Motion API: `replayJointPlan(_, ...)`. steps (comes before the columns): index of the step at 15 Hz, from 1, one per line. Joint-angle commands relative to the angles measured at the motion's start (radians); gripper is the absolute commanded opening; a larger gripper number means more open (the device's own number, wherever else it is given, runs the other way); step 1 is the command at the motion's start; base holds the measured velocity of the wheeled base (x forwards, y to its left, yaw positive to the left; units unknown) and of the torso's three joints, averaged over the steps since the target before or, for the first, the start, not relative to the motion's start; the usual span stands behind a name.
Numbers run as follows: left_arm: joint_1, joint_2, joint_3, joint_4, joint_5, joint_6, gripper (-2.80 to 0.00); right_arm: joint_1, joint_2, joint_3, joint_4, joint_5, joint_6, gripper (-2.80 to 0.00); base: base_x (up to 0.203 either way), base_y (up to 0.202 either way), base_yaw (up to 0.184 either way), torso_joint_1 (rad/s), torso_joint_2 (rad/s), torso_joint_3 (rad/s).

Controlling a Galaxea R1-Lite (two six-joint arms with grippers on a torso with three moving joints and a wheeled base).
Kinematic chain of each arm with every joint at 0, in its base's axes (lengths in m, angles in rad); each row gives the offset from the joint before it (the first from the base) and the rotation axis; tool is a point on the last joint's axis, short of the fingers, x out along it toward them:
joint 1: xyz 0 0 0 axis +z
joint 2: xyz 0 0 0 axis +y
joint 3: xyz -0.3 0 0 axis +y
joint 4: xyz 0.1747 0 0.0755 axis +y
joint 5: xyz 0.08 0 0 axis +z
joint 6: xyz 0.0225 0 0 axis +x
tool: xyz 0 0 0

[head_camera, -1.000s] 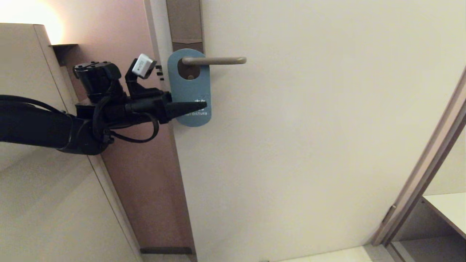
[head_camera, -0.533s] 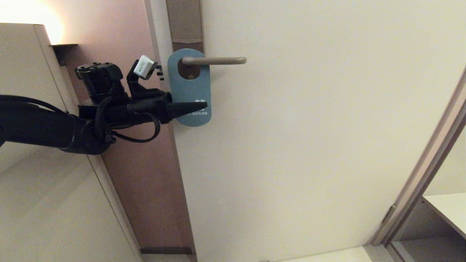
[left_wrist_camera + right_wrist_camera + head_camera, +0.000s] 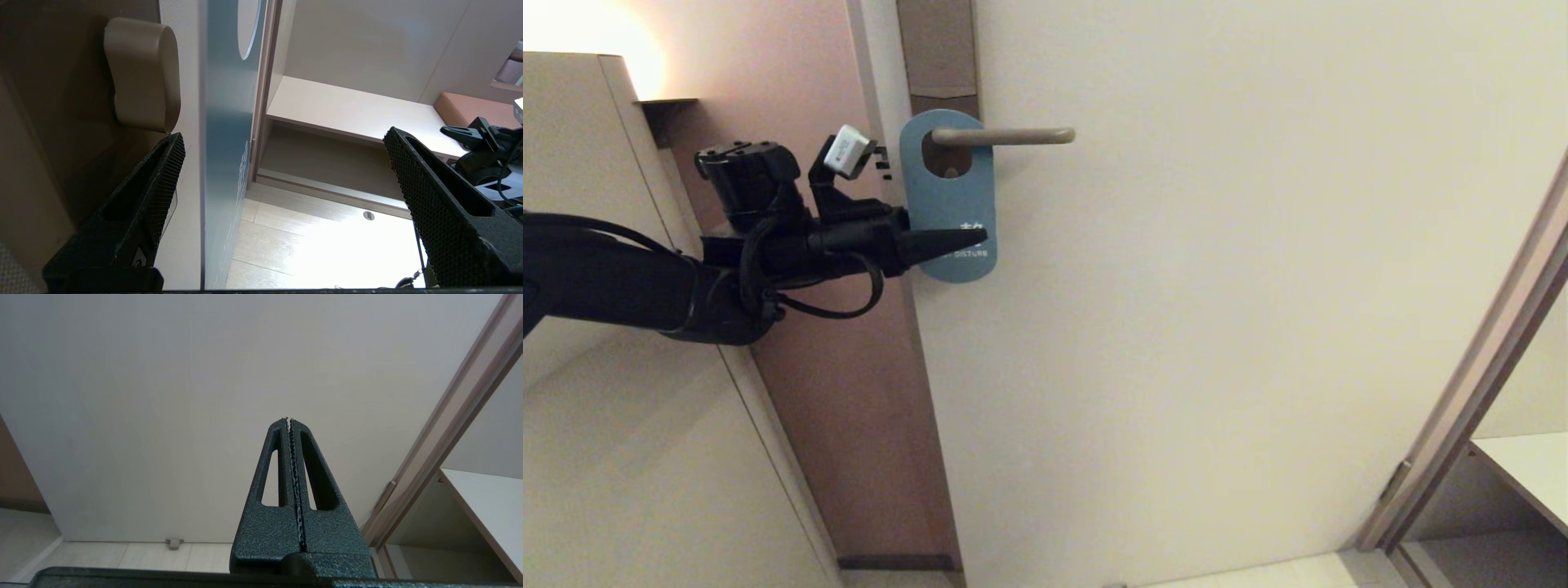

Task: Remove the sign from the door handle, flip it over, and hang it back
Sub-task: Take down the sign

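Observation:
The blue sign hangs by its oval hole on the beige door handle, white "DISTURB" lettering near its lower end. The brown backplate runs up behind it. My left gripper reaches in from the left at the sign's lower part. In the left wrist view the gripper is open wide. The sign stands edge-on between the fingers, close to the door-side finger, not clamped. The handle's base is beyond that finger. My right gripper is shut and empty, low before the door.
The pale door fills the middle. A beige cabinet side stands at the left under my left arm. A door frame and a shelf are at the right. The right arm shows in the left wrist view.
My left wrist has shifted slightly toward the door; its fingertips stay at the sign's lower part. The sign still hangs on the handle.

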State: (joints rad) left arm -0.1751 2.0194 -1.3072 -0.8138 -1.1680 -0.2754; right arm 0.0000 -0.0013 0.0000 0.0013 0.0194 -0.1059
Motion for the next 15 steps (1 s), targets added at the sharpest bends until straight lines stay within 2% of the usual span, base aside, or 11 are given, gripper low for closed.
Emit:
replayJointPlan(1,0.0,0.012,-0.009,-0.005,-0.004,-0.001,0.0,0.0,0.001,0.0,0.0,0.001,-0.001,-2.8,0.0,0.0,0.0,0.0,0.0,0.0)
replayJointPlan(6,0.002,0.016,-0.009,-0.005,-0.002,0.001,0.0,0.0,0.001,0.0,0.0,0.001,-0.001,-2.8,0.0,0.0,0.0,0.0,0.0,0.0)
replayJointPlan(7,0.002,0.018,-0.009,-0.007,-0.001,0.001,-2.8,0.0,0.001,0.0,0.0,0.001,0.0,-2.8,0.0,0.0,0.0,0.0,0.0,0.0)
replayJointPlan(15,0.002,0.014,-0.007,-0.005,0.002,0.001,-2.8,0.0,0.001,0.0,0.0,0.001,-0.001,-2.8,0.0,0.0,0.0,0.0,0.0,0.0)
